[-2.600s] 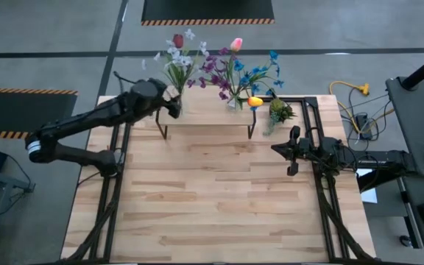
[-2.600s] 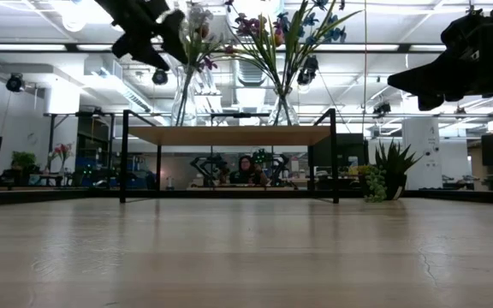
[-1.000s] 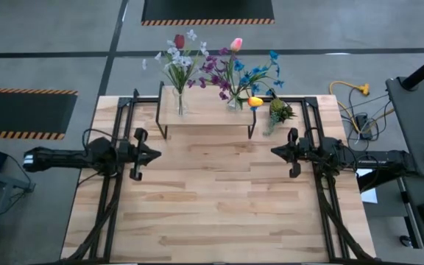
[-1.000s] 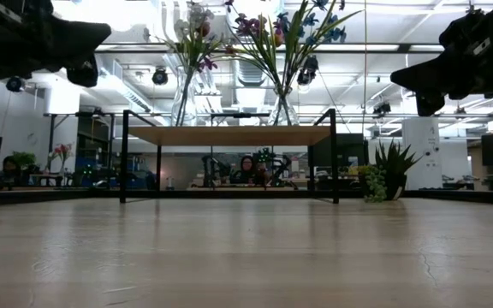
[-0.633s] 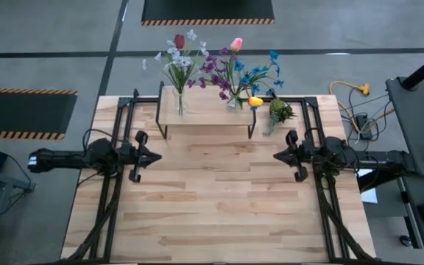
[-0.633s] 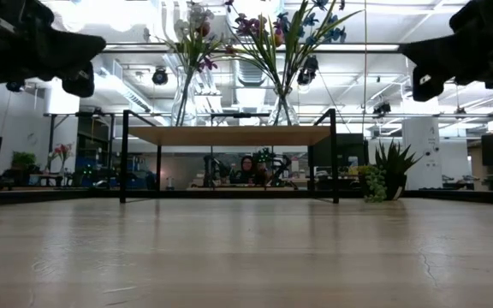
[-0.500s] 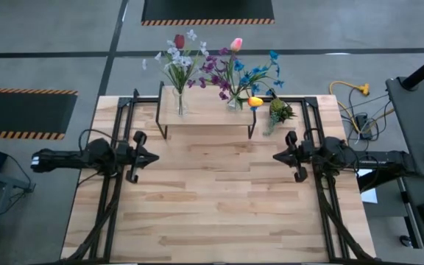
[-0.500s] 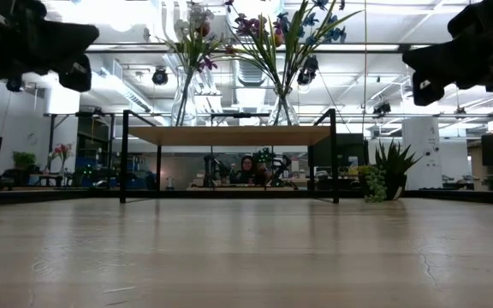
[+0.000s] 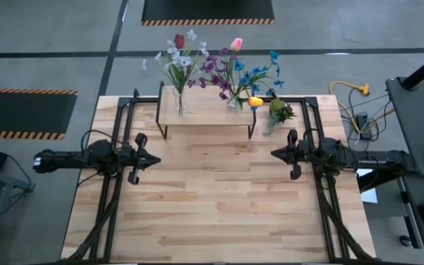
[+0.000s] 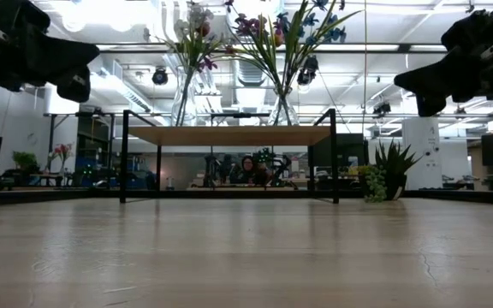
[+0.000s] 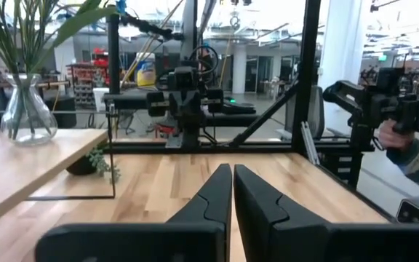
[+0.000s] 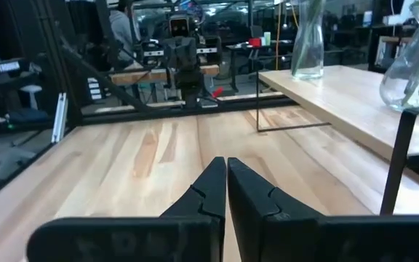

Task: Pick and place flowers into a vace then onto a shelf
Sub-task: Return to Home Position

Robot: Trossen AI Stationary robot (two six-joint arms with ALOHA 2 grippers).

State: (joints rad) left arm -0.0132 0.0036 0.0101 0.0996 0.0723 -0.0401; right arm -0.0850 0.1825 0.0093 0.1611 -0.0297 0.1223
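The flowers stand in two clear glass vases on the shelf at the table's far edge. A white, red and purple bunch is in the left vase. A purple, pink, blue and orange bunch is in the right vase. The low view shows both vases resting by their bases on the shelf board. My left gripper hovers shut over the table's left side, pointing right. My right gripper hovers shut over the right side, pointing left. Both are empty.
A small green leafy sprig stands on the table by the shelf's right legs. Black frame rails run along both table sides. A person's sleeved hand holds a dark device beyond the table. Bare wood lies between the grippers.
My left gripper has sunk well down over the table's left side. My right gripper has rocked a little and come back to where it was. The left has closed; the right has stayed shut. As its gripper sank, the left arm drew back from the left vase on the shelf toward the table's left edge.
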